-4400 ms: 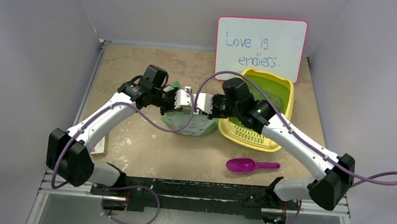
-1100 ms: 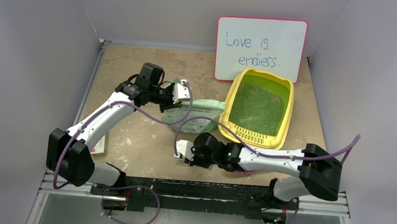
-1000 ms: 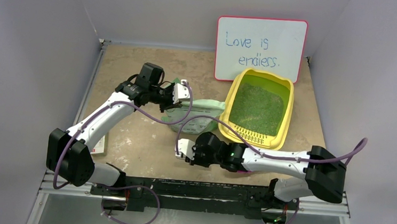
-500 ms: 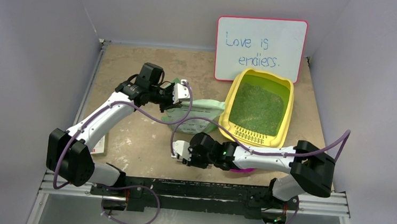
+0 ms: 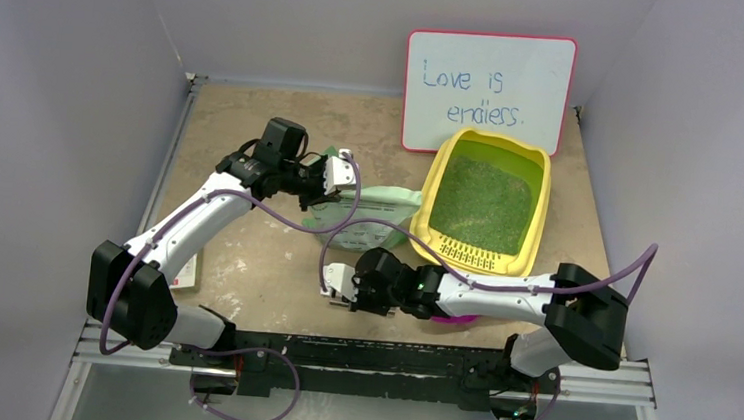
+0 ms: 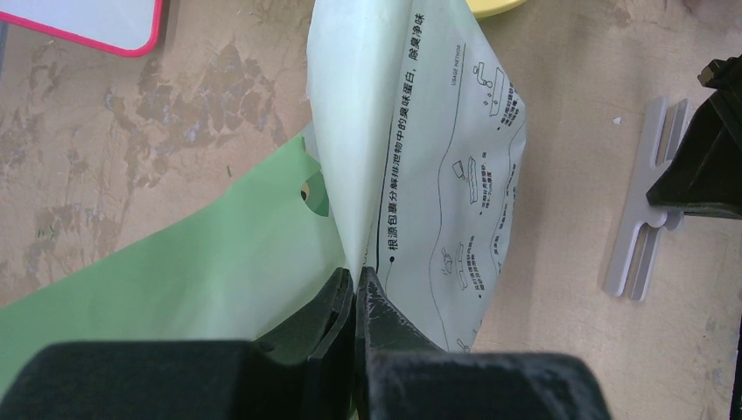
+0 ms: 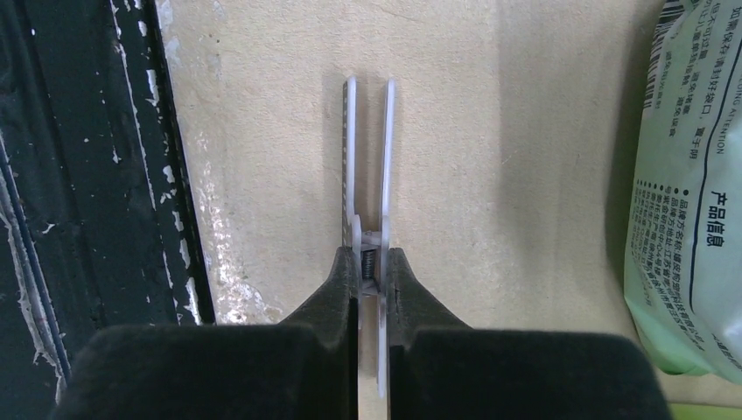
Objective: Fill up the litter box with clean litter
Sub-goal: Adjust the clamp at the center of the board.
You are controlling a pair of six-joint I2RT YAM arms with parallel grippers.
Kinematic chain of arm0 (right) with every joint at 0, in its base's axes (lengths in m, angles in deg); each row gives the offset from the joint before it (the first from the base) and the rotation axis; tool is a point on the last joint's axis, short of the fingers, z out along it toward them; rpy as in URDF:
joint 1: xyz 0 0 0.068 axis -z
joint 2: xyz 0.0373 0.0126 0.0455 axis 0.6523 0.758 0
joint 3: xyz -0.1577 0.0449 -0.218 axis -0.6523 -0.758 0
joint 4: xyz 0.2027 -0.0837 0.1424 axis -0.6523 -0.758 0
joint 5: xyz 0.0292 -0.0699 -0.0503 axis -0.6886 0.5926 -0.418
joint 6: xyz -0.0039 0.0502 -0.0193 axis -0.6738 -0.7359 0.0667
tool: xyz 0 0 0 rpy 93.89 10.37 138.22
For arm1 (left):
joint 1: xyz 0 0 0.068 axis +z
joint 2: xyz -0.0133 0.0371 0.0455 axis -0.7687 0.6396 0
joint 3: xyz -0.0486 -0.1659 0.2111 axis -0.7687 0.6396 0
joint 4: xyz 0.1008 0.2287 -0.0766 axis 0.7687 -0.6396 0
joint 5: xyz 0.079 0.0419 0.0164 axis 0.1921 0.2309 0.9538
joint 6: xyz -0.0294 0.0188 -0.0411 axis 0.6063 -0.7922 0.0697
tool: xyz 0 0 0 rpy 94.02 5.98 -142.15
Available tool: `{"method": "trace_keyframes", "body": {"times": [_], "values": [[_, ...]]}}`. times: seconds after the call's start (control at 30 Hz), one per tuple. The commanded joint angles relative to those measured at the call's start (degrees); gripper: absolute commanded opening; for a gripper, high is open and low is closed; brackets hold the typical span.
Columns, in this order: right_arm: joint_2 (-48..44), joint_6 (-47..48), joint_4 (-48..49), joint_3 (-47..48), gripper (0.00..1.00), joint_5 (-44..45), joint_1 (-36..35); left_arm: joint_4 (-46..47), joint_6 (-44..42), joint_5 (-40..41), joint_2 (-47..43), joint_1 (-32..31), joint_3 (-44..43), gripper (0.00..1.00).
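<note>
The yellow litter box [image 5: 542, 193] sits at the back right and holds a bed of green clean litter [image 5: 484, 201]. To its left lies the pale green litter bag [image 5: 374, 232]. My left gripper [image 5: 337, 176] is shut on the bag's top edge; in the left wrist view the jaws [image 6: 356, 280] pinch the folded bag [image 6: 437, 157]. My right gripper [image 5: 338, 286] is low near the table's front. It is shut on a white spring clip [image 7: 367, 157], jaws [image 7: 374, 259] squeezing its handle end.
A red-framed whiteboard [image 5: 488, 89] leans at the back behind the litter box. A magenta scoop [image 5: 450, 319] is mostly hidden under my right forearm. A small card [image 5: 185, 274] lies at the left edge. The black front rail [image 7: 87, 175] runs close to the clip.
My right arm left the bag, swung down to the front and shifted slightly left. Its jaws have now closed on the white clip. The left arm keeps holding the bag.
</note>
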Motion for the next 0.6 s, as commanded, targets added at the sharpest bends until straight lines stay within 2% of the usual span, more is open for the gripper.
{"method": "trace_keyframes", "body": {"times": [0.0,0.2,0.43,0.57], "values": [[-1.97,0.09,-0.19,1.14,0.00,-0.86,-0.32,3.77,-0.14,-0.64,-0.77,1.58,-1.17,0.00],[-7.65,-0.74,-2.39,0.38,0.00,-0.28,-0.27,3.72,-0.19,-0.92,-0.76,1.53,-1.18,0.00],[-21.56,0.87,-12.29,1.97,0.00,10.51,0.66,3.40,-0.32,-1.26,-0.60,1.58,-1.40,0.00],[-28.46,3.35,-16.15,4.07,0.00,12.54,8.80,2.72,-0.63,-1.75,-0.46,1.55,-1.74,0.00]]}}
